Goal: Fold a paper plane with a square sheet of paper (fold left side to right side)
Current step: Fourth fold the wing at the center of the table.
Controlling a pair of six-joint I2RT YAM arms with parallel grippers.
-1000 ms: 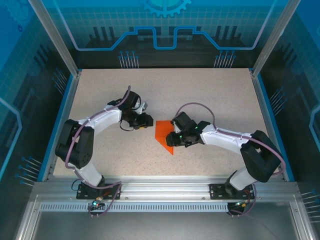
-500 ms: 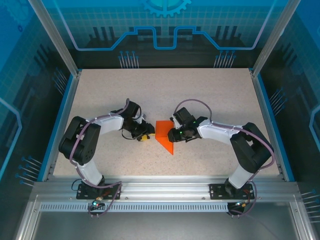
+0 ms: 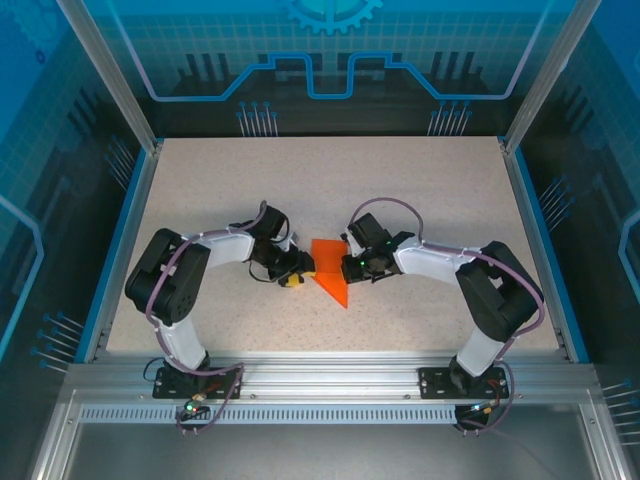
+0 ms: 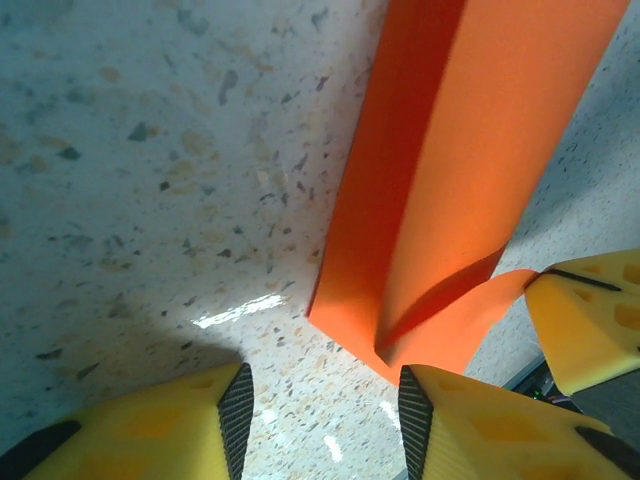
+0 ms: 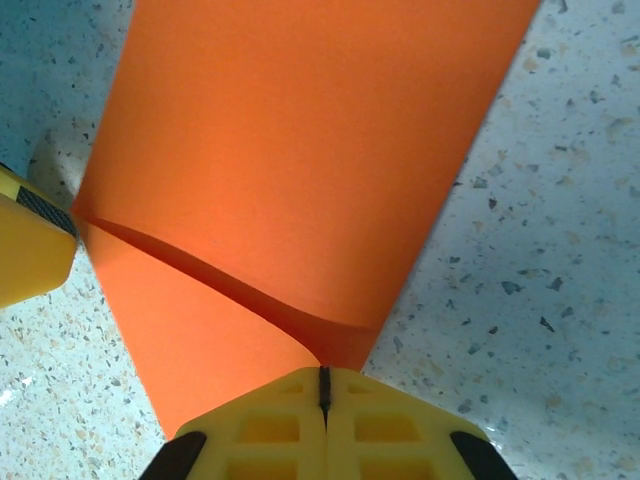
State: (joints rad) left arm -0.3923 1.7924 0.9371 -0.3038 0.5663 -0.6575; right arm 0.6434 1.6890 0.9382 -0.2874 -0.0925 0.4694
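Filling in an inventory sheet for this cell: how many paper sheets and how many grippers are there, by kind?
Orange paper sheet: 1
Grippers: 2 (left gripper, right gripper)
Total: 3

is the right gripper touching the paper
Touching. In the right wrist view the right gripper is shut on the paper's near edge, which curls up into it.
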